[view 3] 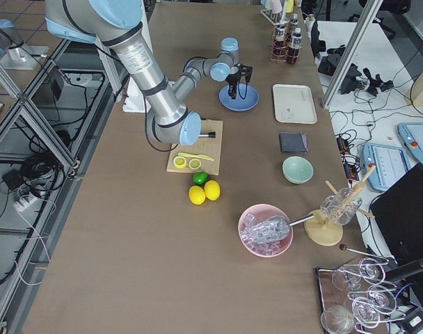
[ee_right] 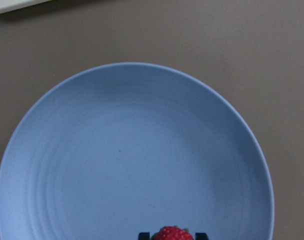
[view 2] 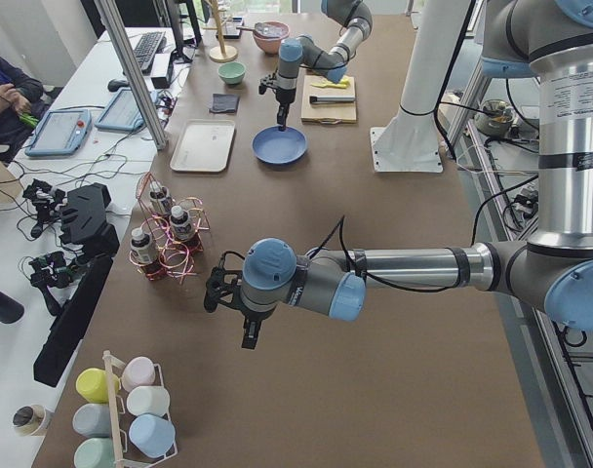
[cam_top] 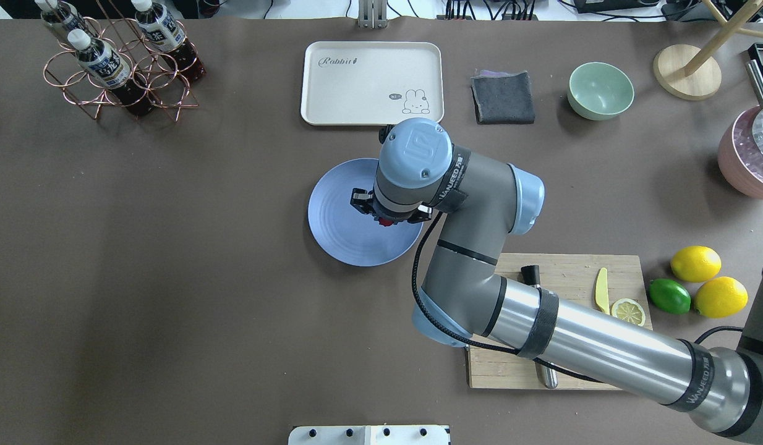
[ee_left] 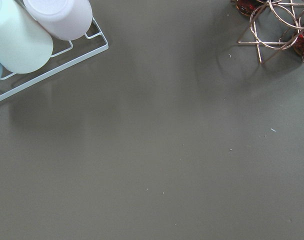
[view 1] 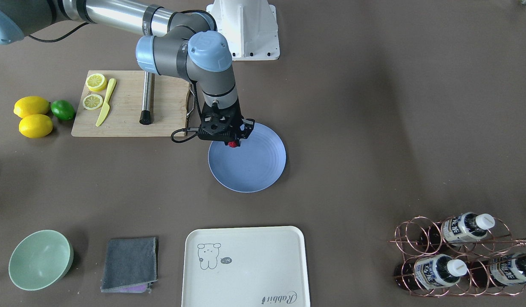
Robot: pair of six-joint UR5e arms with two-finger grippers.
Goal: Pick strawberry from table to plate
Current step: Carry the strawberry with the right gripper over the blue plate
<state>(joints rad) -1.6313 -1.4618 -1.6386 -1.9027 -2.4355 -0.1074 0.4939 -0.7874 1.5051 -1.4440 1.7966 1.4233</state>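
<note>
The small red strawberry (view 1: 233, 144) (cam_top: 386, 221) (ee_right: 171, 234) sits between the fingers of my right gripper (view 1: 233, 142) (cam_top: 386, 219), which is shut on it. It hangs over the round blue plate (view 1: 254, 170) (cam_top: 341, 235) (ee_right: 132, 160), above the part of the plate nearest the robot. The plate lies on the grey-brown table (view 1: 374, 128) with nothing resting on it. My left gripper (view 2: 248, 336) hovers over bare table far down the left end. It shows only in the exterior left view, so I cannot tell whether it is open or shut.
A wooden board (view 1: 126, 115) with lemon slices, a yellow knife and a metal rod lies beside the plate. Two lemons (view 1: 33, 115) and a lime (view 1: 62, 109) sit past it. A cream tray (view 1: 246, 268), grey cloth (view 1: 130, 264), mint bowl (view 1: 39, 260) and bottle rack (view 1: 459, 256) line the far edge.
</note>
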